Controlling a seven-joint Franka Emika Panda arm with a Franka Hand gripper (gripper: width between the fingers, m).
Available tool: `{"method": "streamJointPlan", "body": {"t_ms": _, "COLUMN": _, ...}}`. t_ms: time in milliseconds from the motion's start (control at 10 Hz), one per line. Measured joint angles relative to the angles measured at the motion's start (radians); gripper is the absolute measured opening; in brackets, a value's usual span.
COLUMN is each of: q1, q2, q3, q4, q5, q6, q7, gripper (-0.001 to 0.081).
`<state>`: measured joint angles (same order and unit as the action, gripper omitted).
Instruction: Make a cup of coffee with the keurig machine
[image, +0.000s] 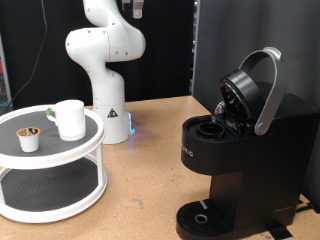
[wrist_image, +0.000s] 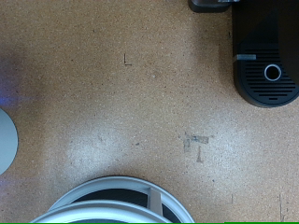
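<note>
The cup, a plain white mug, stands upright on the top shelf of a white two-tier round stand at the exterior view's left. A small white pod with dark contents stands beside it. The keurig machine is at the exterior view's right, its lid open and its silver handle raised. Its round drip tray has nothing on it. The wrist view looks down from high above the table onto the machine and the stand's rim. The gripper's fingers show only at the exterior view's top edge.
The white arm base stands on the wooden table behind the stand, and the arm rises out of the exterior view's top. A black curtain hangs behind. Small tape marks lie on the table.
</note>
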<state>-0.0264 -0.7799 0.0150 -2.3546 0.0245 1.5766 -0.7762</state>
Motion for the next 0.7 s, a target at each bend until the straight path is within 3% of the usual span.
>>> {"method": "streamJointPlan", "body": {"t_ms": 300, "q1": -0.001, "q2": -0.017, "q3": -0.076, "q4": -0.030, "q5": 0.047, "q6": 0.126, "q7": -0.085, "gripper": 0.0803}}
{"method": "streamJointPlan", "body": {"t_ms": 600, "q1": -0.011, "q2": -0.025, "q3": -0.199, "q4": -0.028, "q5": 0.027, "q6": 0.121, "q7": -0.233, "gripper": 0.0803}}
{"method": "streamJointPlan", "body": {"t_ms": 700, "q1": -0.017, "q2": -0.025, "q3": -0.211, "q4": -0.027, "q5": 0.025, "q6": 0.121, "q7": -0.247, "gripper": 0.0803}}
